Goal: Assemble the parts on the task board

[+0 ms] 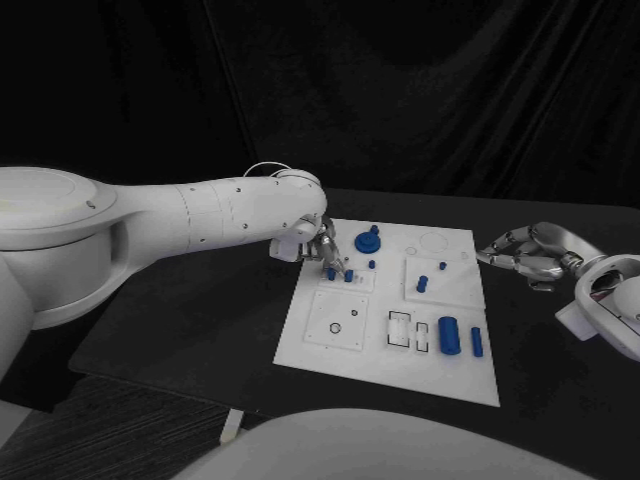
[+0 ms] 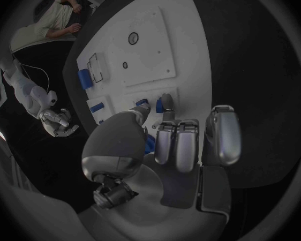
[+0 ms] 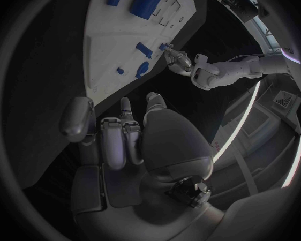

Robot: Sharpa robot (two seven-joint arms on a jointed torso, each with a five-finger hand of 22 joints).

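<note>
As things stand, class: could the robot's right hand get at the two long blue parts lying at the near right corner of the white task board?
Probably yes. The right hand hangs off the board's right edge holding nothing, and nothing lies between it and the long blue parts on the white task board.

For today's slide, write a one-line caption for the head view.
Left hand reaches small blue parts on the white board; right hand waits beside it.

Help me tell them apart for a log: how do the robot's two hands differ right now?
The left hand is over the white board, fingertips down among the small blue parts; the right hand hangs off the board's edge over the black table, fingers curled, holding nothing. Both are silver.
</note>
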